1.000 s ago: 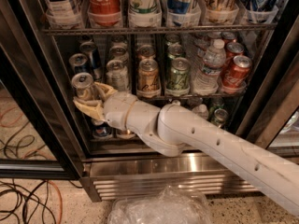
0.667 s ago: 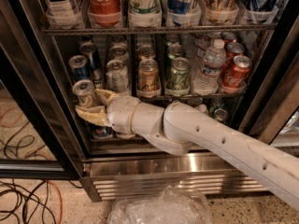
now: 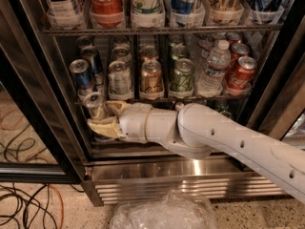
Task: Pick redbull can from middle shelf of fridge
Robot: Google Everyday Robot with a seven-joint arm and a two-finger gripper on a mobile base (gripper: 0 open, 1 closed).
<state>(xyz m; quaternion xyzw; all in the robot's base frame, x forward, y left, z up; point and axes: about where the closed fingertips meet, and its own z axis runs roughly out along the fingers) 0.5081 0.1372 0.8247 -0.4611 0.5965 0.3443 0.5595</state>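
Speckled floor w/ cables

**Arm stretched out, gripper clasping a can**

The white arm enters from the 4 o'clock edge and runs toward 9 o'clock, passing through a rounded elbow joint near the centre. The wrist lies roughly level. The gripper sits at about 8 o'clock from centre. Its tan fingers point to 9 o'clock, one above and one below, clasping the tilted redbull can.

Dim warm light catches the end effector gripping the redbull can lower left, glare streaking the fridge base.
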